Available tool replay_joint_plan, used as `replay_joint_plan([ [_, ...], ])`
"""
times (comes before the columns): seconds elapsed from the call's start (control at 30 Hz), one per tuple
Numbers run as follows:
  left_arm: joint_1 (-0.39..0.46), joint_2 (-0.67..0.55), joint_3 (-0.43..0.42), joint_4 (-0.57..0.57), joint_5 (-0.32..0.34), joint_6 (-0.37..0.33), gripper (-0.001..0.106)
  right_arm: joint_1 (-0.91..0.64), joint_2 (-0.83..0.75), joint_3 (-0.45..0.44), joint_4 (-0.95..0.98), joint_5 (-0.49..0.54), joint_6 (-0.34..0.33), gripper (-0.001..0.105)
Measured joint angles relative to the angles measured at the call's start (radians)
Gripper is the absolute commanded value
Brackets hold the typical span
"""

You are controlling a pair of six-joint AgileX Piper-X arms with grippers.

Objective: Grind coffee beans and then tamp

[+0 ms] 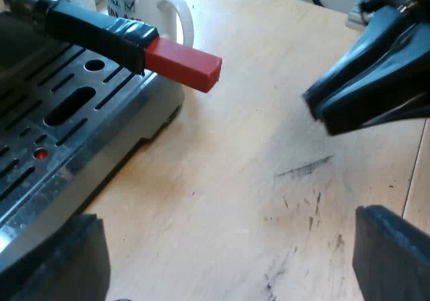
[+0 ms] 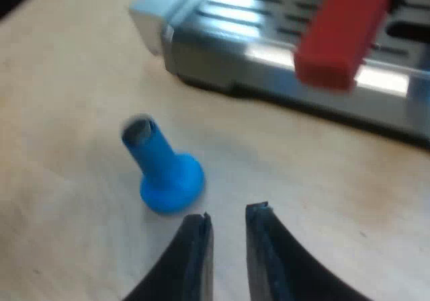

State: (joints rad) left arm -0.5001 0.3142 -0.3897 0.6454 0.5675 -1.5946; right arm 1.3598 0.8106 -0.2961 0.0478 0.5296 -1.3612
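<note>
One blue tamper [image 2: 163, 173], one mug [image 1: 142, 5], one red-ended handle [image 1: 127, 42], one machine [image 1: 67, 146]

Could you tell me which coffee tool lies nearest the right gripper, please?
The blue tamper, just before the right gripper; the red-ended handle sits farther off, over the machine's tray.

The table [image 1: 235, 200] is made of light wood. It has some thin dark scratches [image 1: 302, 170] on its top. A shiny metal espresso machine [image 1: 80, 173] sits on the wood, and its bottom edge rests flat on it. A white mug [image 1: 144, 5] with blue marks stands on the table close to the machine. A small blue tamper [image 2: 161, 170] is on the wood too, near the front of the machine but not touching it. It seems to stand on its wide round end, with its thin end up.
</note>
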Motion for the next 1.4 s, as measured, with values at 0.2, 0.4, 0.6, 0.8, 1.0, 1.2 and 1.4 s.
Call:
replay_joint_plan([
  [0.2, 0.0, 0.0, 0.0, 0.001, 0.003, 0.0, 0.075, 0.005, -0.022, -0.063, 0.017, 0.049, 0.001, 0.045],
  [0.4, 0.0, 0.0, 0.0, 0.0, 0.03, 0.0, 0.075, 0.005, -0.022, -0.172, 0.186, 0.062, 0.001, 0.063],
  [0.6, 0.0, 0.0, 0.0, 0.0, 0.03, 0.0, 0.075, 0.005, -0.022, -0.278, 0.352, 0.108, 0.015, 0.063],
  [0.8, 0.0, 0.0, 0.0, 0.0, 0.03, 0.0, 0.075, 0.005, -0.012, -0.356, 0.49, 0.114, 0.107, 0.063],
  [1.0, 0.0, 0.0, 0.0, 0.0, 0.041, 0.0, 0.075, -0.017, 0.083, -0.426, 0.526, 0.092, 0.19, 0.063],
  [1.2, 0.0, 0.0, 0.0, -0.004, 0.046, 0.0, 0.075, -0.135, 0.167, -0.512, 0.617, -0.007, 0.238, 0.063],
  [1.4, 0.0, 0.0, 0.0, -0.004, 0.046, 0.0, 0.075, -0.262, 0.223, -0.565, 0.642, -0.153, 0.241, 0.063],
])
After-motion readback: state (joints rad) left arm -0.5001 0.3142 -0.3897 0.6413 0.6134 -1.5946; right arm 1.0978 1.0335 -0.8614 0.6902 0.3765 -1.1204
